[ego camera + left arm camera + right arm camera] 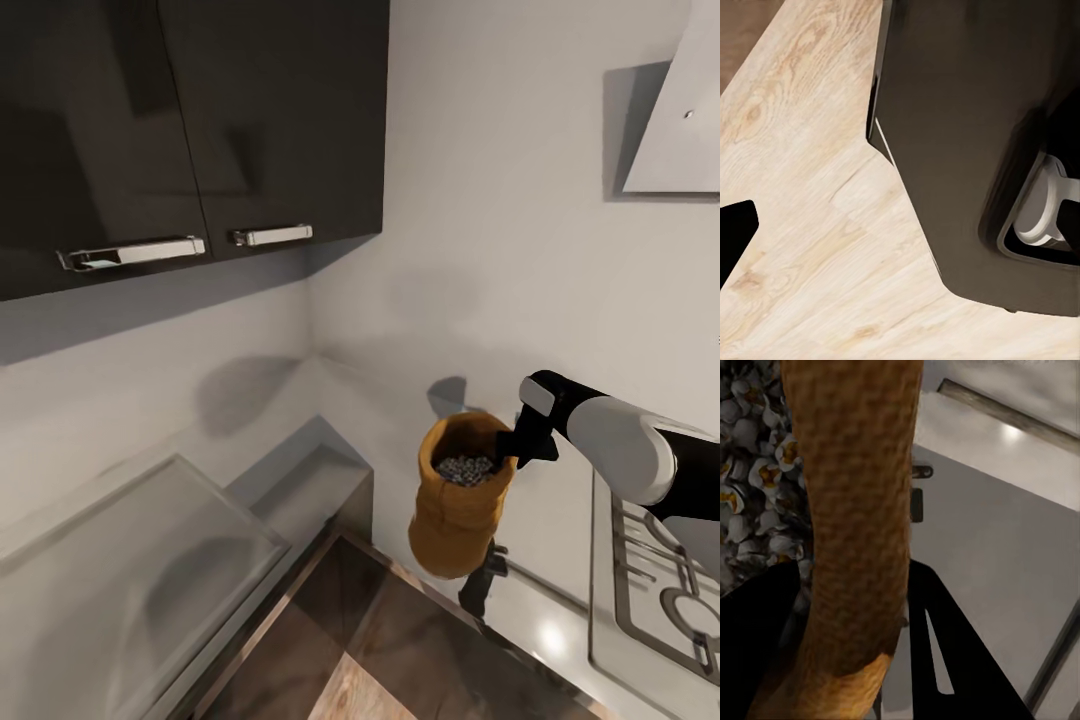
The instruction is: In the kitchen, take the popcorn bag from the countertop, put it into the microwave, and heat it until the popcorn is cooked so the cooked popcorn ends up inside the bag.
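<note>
Hanging in mid-air above the countertop's (530, 610) edge, the popcorn bag (460, 510) is pinched at its rolled rim by the right gripper (517, 447), one finger inside and one outside. Popcorn (466, 468) fills its mouth. A gas hob (655, 580) lies beside it. Whether the left gripper's jaws are open or closed cannot be told.

popcorn bag (460, 500) centre, lifted clear of the worktop (540, 620) | popcorn (466, 467) inside it | right end effector (512, 447) on its rim at 3 o'clock | gas hob (660, 590) at 4 o'clock on worktop | wall cabinets (190, 130) at 10 o'clock | hood (675, 120) at 1 o'clock
</note>
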